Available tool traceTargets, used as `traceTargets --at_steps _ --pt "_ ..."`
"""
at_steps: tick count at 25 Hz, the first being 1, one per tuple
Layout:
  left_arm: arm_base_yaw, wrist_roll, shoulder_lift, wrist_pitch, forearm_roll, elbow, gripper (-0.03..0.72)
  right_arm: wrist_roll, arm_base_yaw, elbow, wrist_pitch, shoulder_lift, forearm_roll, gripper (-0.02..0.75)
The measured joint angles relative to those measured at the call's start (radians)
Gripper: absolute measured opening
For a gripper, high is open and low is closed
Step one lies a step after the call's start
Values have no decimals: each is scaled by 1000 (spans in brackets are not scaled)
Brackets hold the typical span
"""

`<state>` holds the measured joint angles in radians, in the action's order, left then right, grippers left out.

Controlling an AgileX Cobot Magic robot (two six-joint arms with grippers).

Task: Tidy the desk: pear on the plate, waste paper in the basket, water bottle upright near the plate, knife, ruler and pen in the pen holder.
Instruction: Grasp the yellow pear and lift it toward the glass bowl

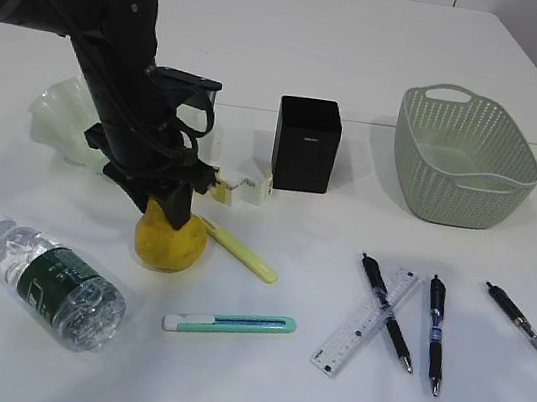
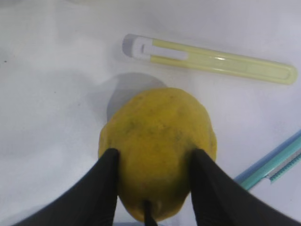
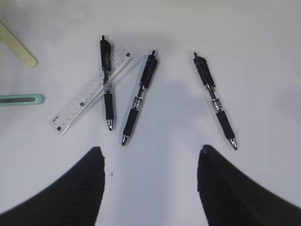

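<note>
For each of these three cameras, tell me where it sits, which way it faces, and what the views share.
Exterior: raised at the front, slanting down over the white desk; the left arm shows.
Left wrist: above the left gripper, looking down; its black fingers flank the yellow pear.
Right wrist: above the open right gripper, looking down on three black pens.
Shared: the clear plastic ruler shows in the exterior and right wrist views.

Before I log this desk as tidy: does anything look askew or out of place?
Yes. The water bottle lies on its side at front left, not upright. One pen lies crossed over the ruler, with two more pens loose on the desk. The pear sits off the plate.
</note>
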<state>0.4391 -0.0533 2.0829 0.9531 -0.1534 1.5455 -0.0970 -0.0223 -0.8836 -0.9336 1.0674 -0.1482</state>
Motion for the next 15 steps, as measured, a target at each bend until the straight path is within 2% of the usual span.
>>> traceTargets --at_steps 15 --pt "0 0 -7 6 0 0 292 0 0 0 -2 0 0 461"
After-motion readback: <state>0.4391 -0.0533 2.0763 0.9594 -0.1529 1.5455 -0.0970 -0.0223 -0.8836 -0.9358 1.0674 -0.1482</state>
